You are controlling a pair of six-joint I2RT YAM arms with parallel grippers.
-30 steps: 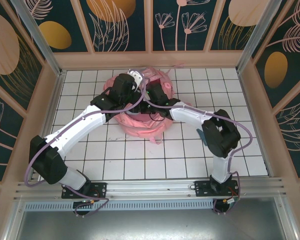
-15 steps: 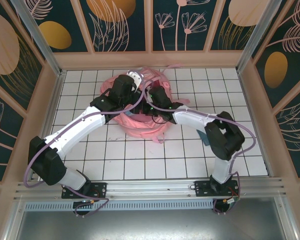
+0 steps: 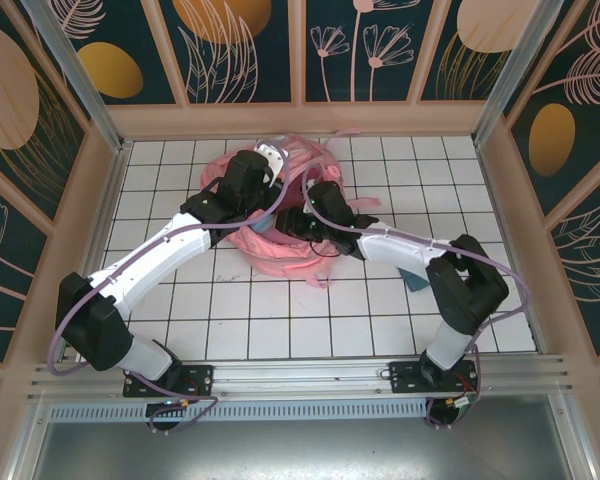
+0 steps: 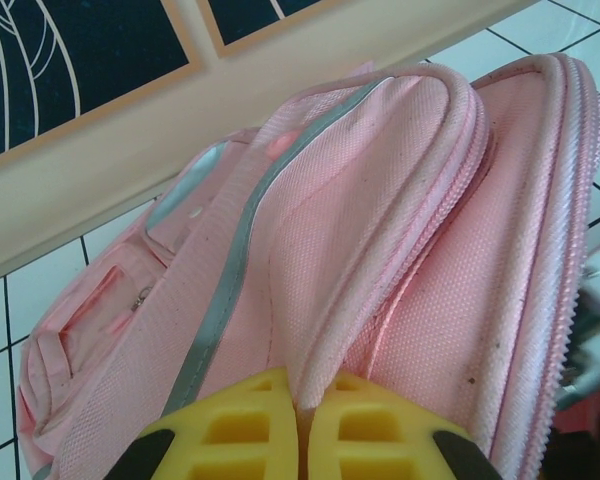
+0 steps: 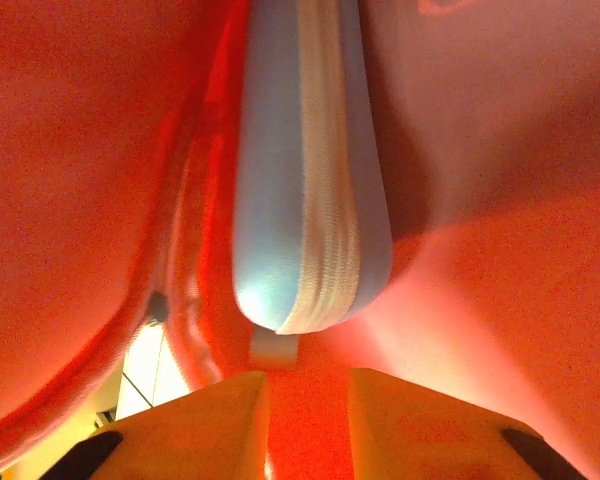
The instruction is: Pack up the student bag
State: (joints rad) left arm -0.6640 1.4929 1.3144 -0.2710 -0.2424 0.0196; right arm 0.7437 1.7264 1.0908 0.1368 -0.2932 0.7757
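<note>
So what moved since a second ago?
The right arm's elbow swung out to its right, and the right gripper shifted a little to the right inside the student bag. A blue pencil case lies inside, just past its parted fingers, unheld. The left gripper stayed pinched on the bag's edge; the bag kept its place.

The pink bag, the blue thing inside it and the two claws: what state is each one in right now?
student bag: open, a fold of its rim pinched up.
blue pencil case: inside the bag, zipped shut, just beyond the right gripper's fingers, not between them.
left gripper: shut on the bag's fabric.
right gripper: reaching inside the bag, jaws slightly apart, nothing between them.
</note>
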